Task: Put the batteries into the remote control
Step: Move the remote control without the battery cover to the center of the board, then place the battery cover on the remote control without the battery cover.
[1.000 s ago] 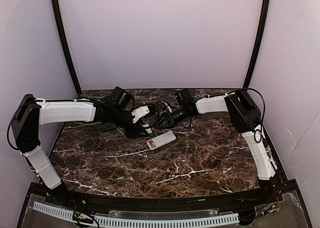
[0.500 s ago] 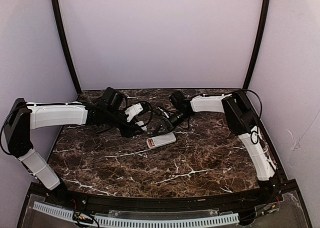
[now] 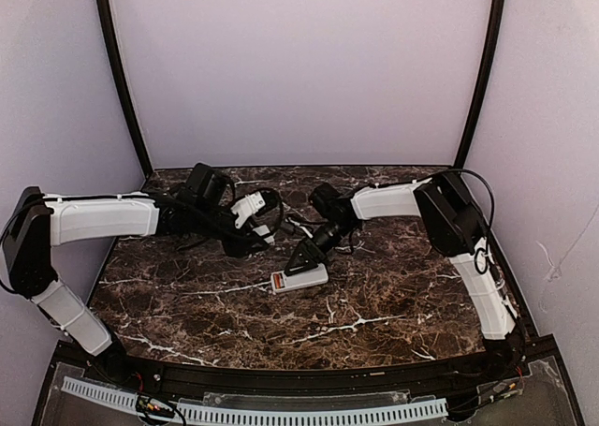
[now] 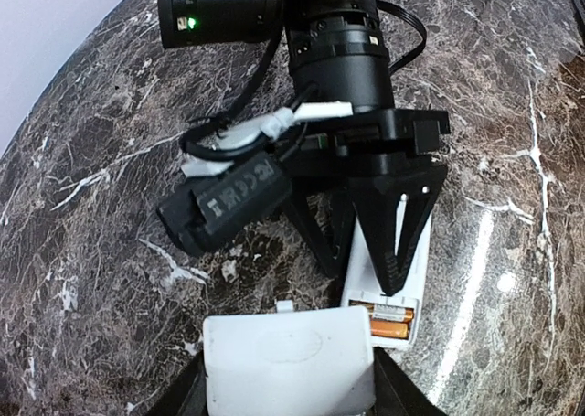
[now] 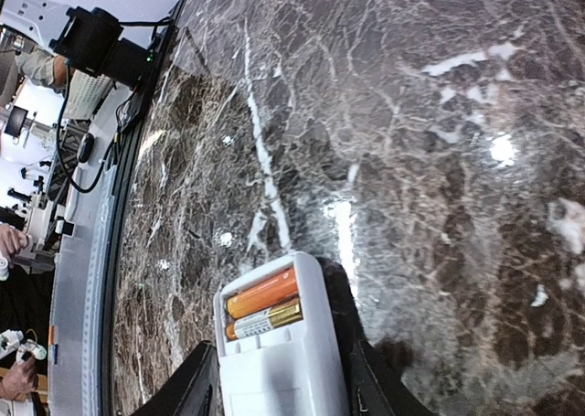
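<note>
2 slim orange-red batteries [image 5: 263, 304] seated in small white rectangular remote control [image 3: 301, 278] on marble bench [image 5: 411, 160]. Right claw [image 5: 279, 384] straddles remote, grip unclear. Left claw [image 4: 288, 384] pinches flat white square cover [image 4: 283, 352]. Next, likely: align, slide cover on.

readable text: none | batteries [image 5: 262, 293]: nothing legible | black plug [image 4: 224, 201] marking: blurred

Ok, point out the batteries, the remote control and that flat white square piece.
batteries [image 5: 262, 294]: right wrist view, on the orange cell's side.
remote control [image 5: 283, 379]: right wrist view, on its plain white back.
flat white square piece [image 4: 288, 366]: left wrist view, centre of its face.
</note>
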